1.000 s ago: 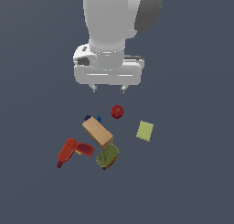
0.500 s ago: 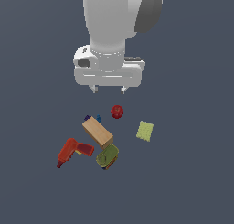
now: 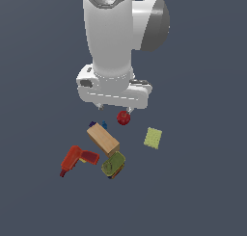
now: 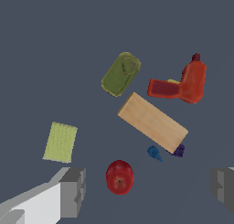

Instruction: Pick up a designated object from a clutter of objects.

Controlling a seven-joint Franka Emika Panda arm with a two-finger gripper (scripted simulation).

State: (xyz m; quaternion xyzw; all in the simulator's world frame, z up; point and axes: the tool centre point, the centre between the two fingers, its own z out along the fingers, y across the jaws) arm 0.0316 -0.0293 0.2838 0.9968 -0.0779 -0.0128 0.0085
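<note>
Olive-topped stubby can [image 3: 113,163]: crowded by long tan wooden block [image 3: 102,139] just beside and red power drill [image 3: 76,159] near. Open floor on remaining sides. Flat yellow-green square pad [image 3: 153,137] well apart; red apple [image 3: 123,117] beyond block.

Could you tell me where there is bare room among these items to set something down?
Bare room lies between the pad and block, and all around the cluster. It is crowded where block, can and drill meet.

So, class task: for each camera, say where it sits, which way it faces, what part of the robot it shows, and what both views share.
Exterior view: off the arm, looking down at the clutter from a slant; shows the arm's white body and gripper.
Wrist view: on the wrist, facing down at the floor; shows only the fingertips, set wide apart.
Shared: apple, wooden block, drill, olive can, yellow-green pad.
</note>
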